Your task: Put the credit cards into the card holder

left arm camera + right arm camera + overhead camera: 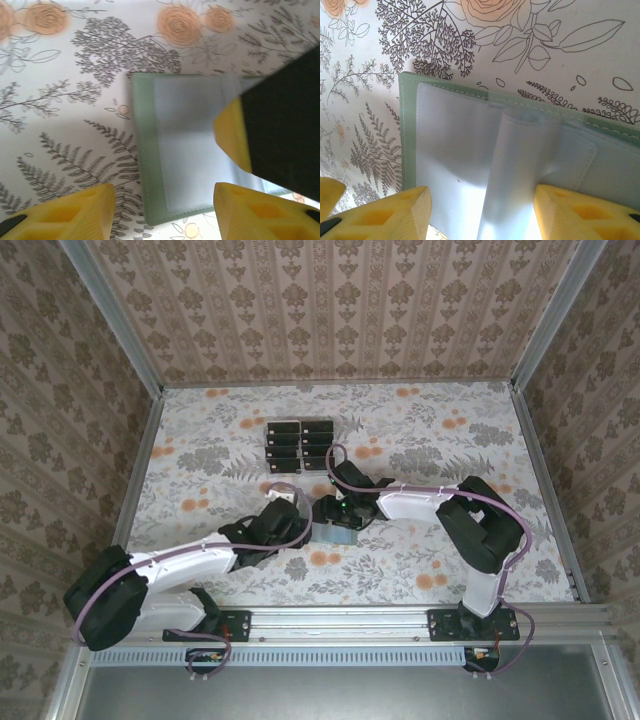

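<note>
From above: two arms (pixel 190 565) bent inward, left gripper (pixel 298 517) and right gripper (pixel 343 512) meeting over one green holder (pixel 338 535) mid-scene, some eight dark cards (pixel 300 444) racked in two columns farther off. From the left wrist: fingers (pixel 75 212) apart astride one corner of the open holder, clamping nothing. From the right wrist: jaws likewise apart, low over the holder, one clear leaf (pixel 520 165) raised between them.

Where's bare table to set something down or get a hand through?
Free: far-left corner between left wall and rack; far right between rack and right wall; near strip between holder and rail. Crowded: centre, where left tool and right tool meet over the holder, just before the rack.
</note>
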